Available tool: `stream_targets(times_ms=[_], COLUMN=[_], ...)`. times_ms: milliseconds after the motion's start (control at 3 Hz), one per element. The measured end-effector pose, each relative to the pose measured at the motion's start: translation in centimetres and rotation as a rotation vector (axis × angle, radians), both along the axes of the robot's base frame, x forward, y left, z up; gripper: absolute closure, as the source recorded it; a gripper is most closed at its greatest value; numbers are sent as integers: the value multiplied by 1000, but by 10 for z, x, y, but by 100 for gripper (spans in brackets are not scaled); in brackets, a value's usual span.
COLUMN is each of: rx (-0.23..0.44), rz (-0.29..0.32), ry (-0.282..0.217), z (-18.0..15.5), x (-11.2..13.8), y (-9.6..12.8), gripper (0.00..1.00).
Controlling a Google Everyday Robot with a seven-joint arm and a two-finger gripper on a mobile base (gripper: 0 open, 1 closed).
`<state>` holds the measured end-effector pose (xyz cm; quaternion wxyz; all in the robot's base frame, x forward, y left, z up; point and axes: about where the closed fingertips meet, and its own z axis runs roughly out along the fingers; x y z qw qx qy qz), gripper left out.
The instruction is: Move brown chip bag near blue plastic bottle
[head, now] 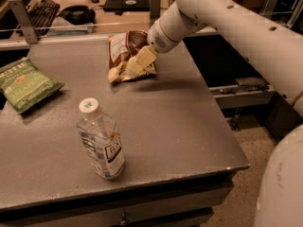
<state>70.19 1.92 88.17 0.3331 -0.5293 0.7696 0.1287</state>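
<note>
The brown chip bag [127, 52] lies crumpled at the far middle of the grey table [180, 126]. My gripper [134, 67] comes in from the upper right on the white arm and sits over the bag's lower right part, touching or just above it. A clear plastic bottle [101, 140] with a white cap and a blue-toned label stands upright near the table's front left, well apart from the bag.
A green chip bag [26, 83] lies at the table's left edge. A rail with metal posts [19, 13] and a keyboard [42, 6] run behind the table. The table's right edge drops to a floor with a low metal frame [246, 86].
</note>
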Motion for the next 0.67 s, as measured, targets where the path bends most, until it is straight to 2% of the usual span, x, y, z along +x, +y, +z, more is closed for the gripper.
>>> stream_targets(times_ms=[333,667], rx=[34,26], rz=[-15,-34], ry=[22,-16], z=[-12,-10], x=[5,10], y=[15,19], gripper=[18,49])
